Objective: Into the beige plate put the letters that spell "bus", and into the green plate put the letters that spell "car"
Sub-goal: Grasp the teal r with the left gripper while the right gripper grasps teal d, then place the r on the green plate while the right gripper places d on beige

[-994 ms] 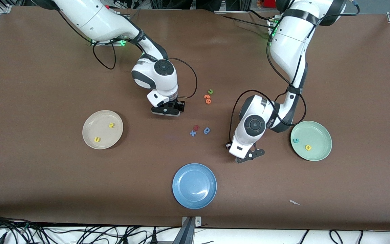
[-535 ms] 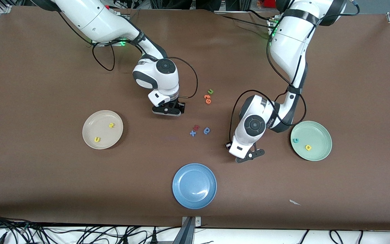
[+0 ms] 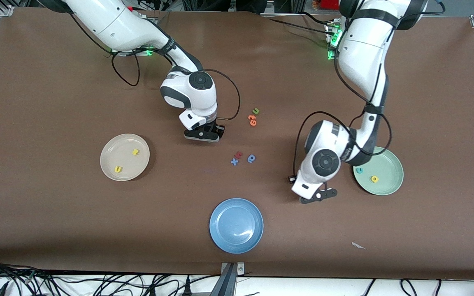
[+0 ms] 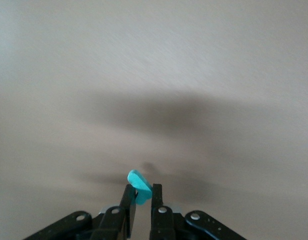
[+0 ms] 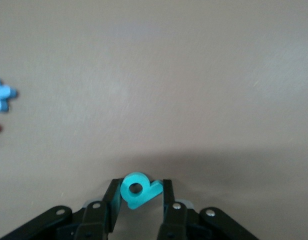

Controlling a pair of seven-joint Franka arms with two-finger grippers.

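The left pincer (image 4: 142,200) hangs over bare worktop (image 3: 56,230) beside the green plate (image 3: 389,187), its fingers pinched on a teal letter (image 4: 139,186) whose shape cannot be made out. That plate carries a teal c (image 3: 359,170) and a yellow a (image 3: 374,179). The right pincer (image 5: 140,200) is over the middle of the worktop, closing on the teal b (image 5: 137,190). The beige plate (image 3: 111,148), toward the right arm's end, holds the yellow s (image 3: 135,152) and yellow u (image 3: 117,169). A blue x (image 3: 234,161), a red letter (image 3: 239,154) and a blue round-bodied letter (image 3: 252,158) lie between the arms, with two orange letters (image 3: 252,120) and a green u (image 3: 256,111) farther from the front camera. The blue plate (image 3: 220,230) sits nearest it.
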